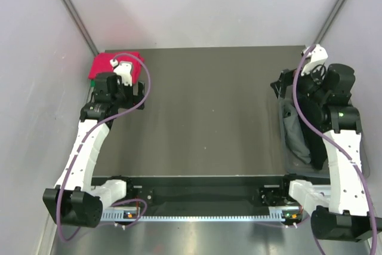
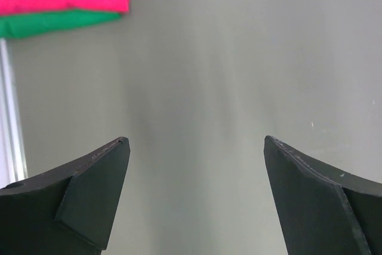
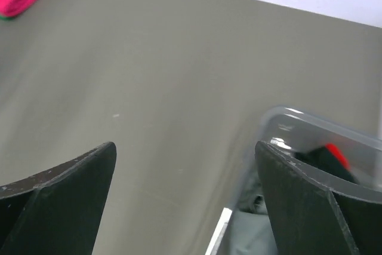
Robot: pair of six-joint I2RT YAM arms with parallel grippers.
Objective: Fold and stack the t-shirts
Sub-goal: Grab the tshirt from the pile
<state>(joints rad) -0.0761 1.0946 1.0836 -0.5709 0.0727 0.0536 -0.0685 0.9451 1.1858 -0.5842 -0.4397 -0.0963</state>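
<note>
Pink-red tee point(image 1: 110, 64) folded, stacked on green tee point(image 2: 54, 23), table's point(image 1: 203, 106) far-left corner: 2 done. Grey tee point(image 1: 296, 138), black tee point(image 3: 315, 160), red tee point(image 3: 338, 154) unfolded in clear bin point(image 3: 310, 125), table's right edge: min. 3 left. Left gripper point(image 2: 196, 141), right gripper point(image 3: 185, 146): both wide, empty.

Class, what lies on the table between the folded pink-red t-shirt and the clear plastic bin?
Nothing: between the folded pink-red t-shirt and the clear plastic bin the dark grey tabletop is bare, as the top external view shows.
</note>
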